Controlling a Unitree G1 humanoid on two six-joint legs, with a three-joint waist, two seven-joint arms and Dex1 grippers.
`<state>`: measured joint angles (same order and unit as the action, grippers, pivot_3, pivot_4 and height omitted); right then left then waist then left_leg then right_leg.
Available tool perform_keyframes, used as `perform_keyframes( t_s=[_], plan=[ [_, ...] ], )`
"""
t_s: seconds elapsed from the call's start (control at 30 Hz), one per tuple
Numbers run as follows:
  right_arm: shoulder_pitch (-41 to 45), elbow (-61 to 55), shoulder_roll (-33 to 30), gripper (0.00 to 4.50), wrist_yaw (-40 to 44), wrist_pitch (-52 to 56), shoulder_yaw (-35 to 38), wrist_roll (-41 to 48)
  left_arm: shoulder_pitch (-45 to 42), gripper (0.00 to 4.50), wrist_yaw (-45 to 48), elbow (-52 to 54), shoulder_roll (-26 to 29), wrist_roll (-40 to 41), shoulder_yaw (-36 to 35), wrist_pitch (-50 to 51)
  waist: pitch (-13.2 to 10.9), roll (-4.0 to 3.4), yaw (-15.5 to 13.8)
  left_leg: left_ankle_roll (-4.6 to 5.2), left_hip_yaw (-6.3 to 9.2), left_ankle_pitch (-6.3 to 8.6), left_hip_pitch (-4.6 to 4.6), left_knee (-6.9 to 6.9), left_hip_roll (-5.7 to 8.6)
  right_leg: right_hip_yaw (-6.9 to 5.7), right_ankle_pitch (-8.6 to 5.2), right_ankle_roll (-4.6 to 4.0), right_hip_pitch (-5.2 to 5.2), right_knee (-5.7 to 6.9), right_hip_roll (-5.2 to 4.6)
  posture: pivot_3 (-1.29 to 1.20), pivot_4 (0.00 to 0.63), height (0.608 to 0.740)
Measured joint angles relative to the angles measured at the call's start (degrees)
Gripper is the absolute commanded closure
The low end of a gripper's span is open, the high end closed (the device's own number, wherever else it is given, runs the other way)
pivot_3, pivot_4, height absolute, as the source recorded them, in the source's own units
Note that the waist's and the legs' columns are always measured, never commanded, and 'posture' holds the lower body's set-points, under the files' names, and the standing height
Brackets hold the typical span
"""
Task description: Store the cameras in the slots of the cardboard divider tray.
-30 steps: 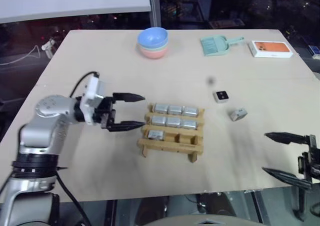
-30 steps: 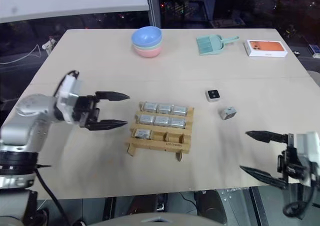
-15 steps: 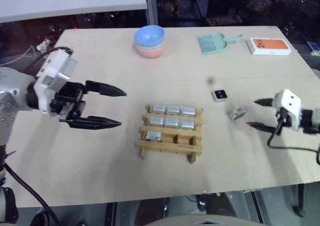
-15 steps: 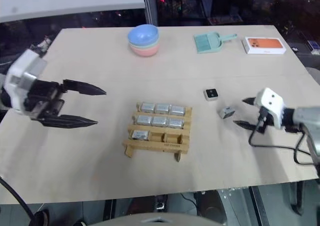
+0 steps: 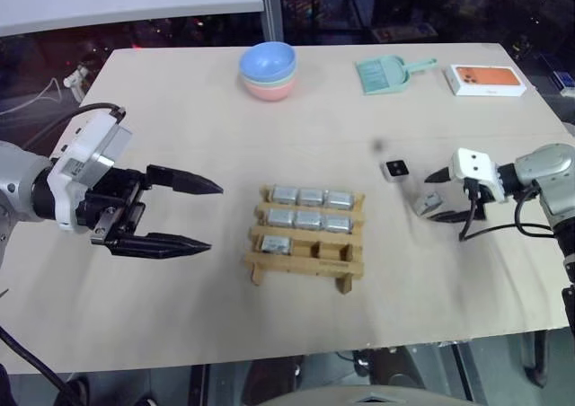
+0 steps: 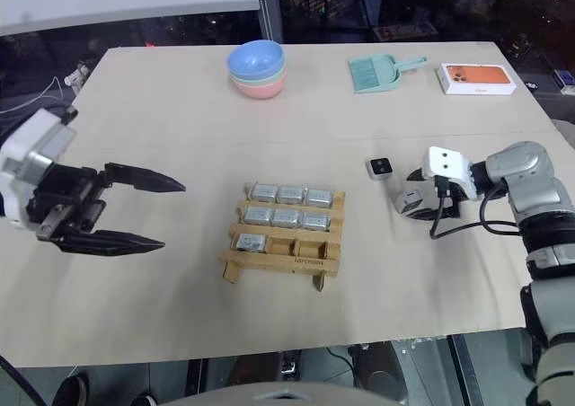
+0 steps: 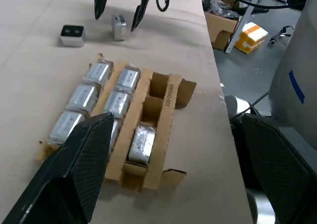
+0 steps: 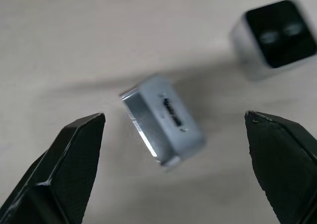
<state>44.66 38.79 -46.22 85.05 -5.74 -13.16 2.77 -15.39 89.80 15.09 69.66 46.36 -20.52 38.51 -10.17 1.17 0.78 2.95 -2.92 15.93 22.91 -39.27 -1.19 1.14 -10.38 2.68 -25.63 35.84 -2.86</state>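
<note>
1. Left arm reaching in from the near left edge, forearm roughly level above the bench, wrist pointing toward the middle.
2. Left end effector spread wide, both black fingers apart with nothing between them, hovering well short of the cardboard divider tray.
3. Cardboard divider tray sitting flat near the bench centre, seven cameras lodged in its slots: three in the far row, three in the middle row, one in the near row's left slot; remaining two near-row slots bare cardboard.
4. Right arm coming in from the right edge, elbow bent, wrist angled downward and toward the left.
5. Right end effector wide apart, one finger on each side of a loose camera, straddling it without visible contact; gaps visible on both sides in the right wrist view, with the loose camera lying tilted on the bench, port face toward the lens.
6. Second loose camera just beyond, lens face up, close to the first but apart from it, clear of the fingers.
7. Same pair also visible in the left wrist view beyond the tray, right end effector bracketing the nearer block.
8. Stacked bowls at the far middle.
9. Teal dustpan and white-and-orange box along the far right edge.
</note>
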Motion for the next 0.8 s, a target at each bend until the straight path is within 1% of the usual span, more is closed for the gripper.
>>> perform_keyframes(
  t_s=[0.07,0.1,0.13,0.2,0.23,0.27,0.53,0.63,0.8],
  plan=[
    [0.46,0.91,0.01,1.24,0.59,-0.41,0.00,-0.10,-0.01,0.22,-0.01,0.03,-0.04,0.06,-0.79,-0.23,0.00,0.00,0.06,0.00,0.01,0.00,0.00,0.00,0.00,0.01,0.00,0.00,0.00,0.00,0.00,0.00,0.150,0.740],
    [0.74,1.35,0.01,1.88,0.95,-0.68,0.01,-0.11,-0.04,0.22,-0.02,0.03,-0.30,0.12,-1.48,-0.66,0.00,0.00,0.08,-0.01,0.00,0.00,-0.01,0.00,0.00,0.01,0.00,0.00,0.00,0.00,0.00,0.00,0.150,0.740],
    [0.77,1.47,0.01,2.26,1.02,-0.76,0.01,-0.11,-0.05,0.22,-0.02,0.03,-0.32,0.13,-1.54,-0.81,0.00,0.00,0.10,-0.01,0.00,-0.01,-0.02,0.00,0.00,0.01,0.01,0.00,0.00,0.01,0.00,0.00,0.150,0.740],
    [0.78,1.63,0.01,3.35,1.40,-0.83,0.02,-0.11,-0.03,0.22,-0.13,0.04,-0.62,0.24,-1.53,-0.92,0.00,-0.01,0.09,-0.01,-0.01,-0.01,-0.02,0.00,0.01,0.01,0.01,0.00,0.00,0.03,0.00,0.00,0.150,0.740],
    [0.78,1.60,0.01,3.69,1.51,-0.85,0.07,-0.05,0.00,0.22,-0.13,0.04,-0.64,0.23,-1.53,-1.01,-0.01,-0.01,0.09,-0.01,-0.01,-0.01,-0.02,-0.01,0.01,0.01,0.01,0.00,0.00,0.03,0.00,0.00,0.150,0.740],
    [0.77,1.60,0.01,3.92,1.57,-0.86,0.09,-0.04,0.02,0.22,-0.12,0.03,-0.63,0.20,-1.53,-1.29,0.00,-0.01,0.09,-0.01,-0.01,-0.01,-0.03,-0.01,0.00,0.01,0.01,0.00,0.00,0.03,0.00,0.00,0.150,0.740],
    [0.31,-0.87,-0.06,3.91,2.03,0.77,0.67,1.24,-0.04,0.22,-0.10,-0.53,-1.62,-0.39,-0.58,-3.11,-0.01,-0.01,0.07,-0.02,-0.03,-0.01,-0.03,-0.01,0.01,0.02,0.04,0.04,0.00,0.04,0.00,0.00,0.150,0.740],
    [-0.62,-8.89,0.30,3.91,1.82,6.51,2.11,4.37,-0.06,0.22,-0.21,-1.28,-2.09,-1.34,0.54,-4.06,-0.02,-0.03,0.14,-0.01,0.01,-0.01,-0.04,-0.01,-0.01,0.02,0.05,0.06,-0.01,0.06,0.01,0.00,0.150,0.740],
    [-2.75,-29.14,2.96,3.91,-2.09,24.08,4.11,12.81,-0.42,0.22,-1.34,-2.52,-3.84,-1.96,1.23,-4.81,-0.02,-0.04,-0.04,-0.01,0.09,-0.01,-0.02,0.00,-0.06,-0.01,0.14,0.20,-0.01,0.08,0.03,0.00,0.150,0.740]
  ],
)
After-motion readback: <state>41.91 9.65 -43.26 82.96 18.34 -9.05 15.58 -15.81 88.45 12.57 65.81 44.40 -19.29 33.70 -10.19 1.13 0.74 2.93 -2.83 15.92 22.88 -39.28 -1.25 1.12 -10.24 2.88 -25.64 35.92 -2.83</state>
